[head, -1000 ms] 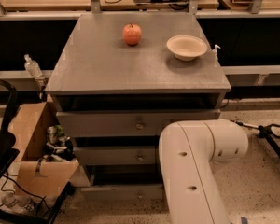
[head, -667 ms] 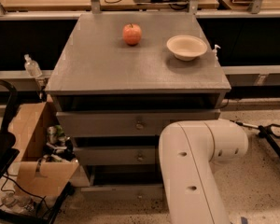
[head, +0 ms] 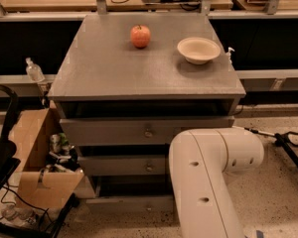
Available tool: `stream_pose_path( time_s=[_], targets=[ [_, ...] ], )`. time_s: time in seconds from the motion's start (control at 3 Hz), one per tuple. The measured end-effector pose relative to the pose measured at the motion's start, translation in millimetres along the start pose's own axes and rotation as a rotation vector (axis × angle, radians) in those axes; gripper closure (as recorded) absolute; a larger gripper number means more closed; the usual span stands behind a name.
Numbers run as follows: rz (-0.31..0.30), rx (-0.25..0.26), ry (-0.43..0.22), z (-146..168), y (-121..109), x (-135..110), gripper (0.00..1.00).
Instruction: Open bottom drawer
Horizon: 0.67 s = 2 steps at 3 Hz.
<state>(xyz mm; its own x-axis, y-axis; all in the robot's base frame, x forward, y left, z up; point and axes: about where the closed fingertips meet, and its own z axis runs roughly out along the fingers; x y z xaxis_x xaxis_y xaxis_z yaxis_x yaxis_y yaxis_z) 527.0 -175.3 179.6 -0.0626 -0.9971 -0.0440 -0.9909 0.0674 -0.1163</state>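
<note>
The grey cabinet [head: 139,78] has three drawers. The top drawer [head: 114,131] and the middle drawer [head: 119,165] each show a small round knob. The bottom drawer [head: 129,203] is the lowest, shortest front, near the floor. Its right part is hidden behind my white arm [head: 203,182], and I cannot make out its knob. There is a dark gap above each drawer front. My gripper is out of view; only the arm's thick elbow section shows, at the lower right in front of the cabinet.
A red apple [head: 140,35] and a beige bowl [head: 198,49] sit on the cabinet top. An open cardboard box [head: 37,162] with clutter stands to the left, beside a black frame [head: 5,148]. A black stand [head: 285,140] lies on the floor at right.
</note>
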Motion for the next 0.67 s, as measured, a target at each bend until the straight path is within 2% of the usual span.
stream_pose_path(
  time_s=[0.33, 0.67],
  targets=[
    [0.000, 0.000, 0.000, 0.0, 0.0, 0.0, 0.00],
    [0.000, -0.002, 0.000, 0.8, 1.0, -0.2, 0.15]
  ],
)
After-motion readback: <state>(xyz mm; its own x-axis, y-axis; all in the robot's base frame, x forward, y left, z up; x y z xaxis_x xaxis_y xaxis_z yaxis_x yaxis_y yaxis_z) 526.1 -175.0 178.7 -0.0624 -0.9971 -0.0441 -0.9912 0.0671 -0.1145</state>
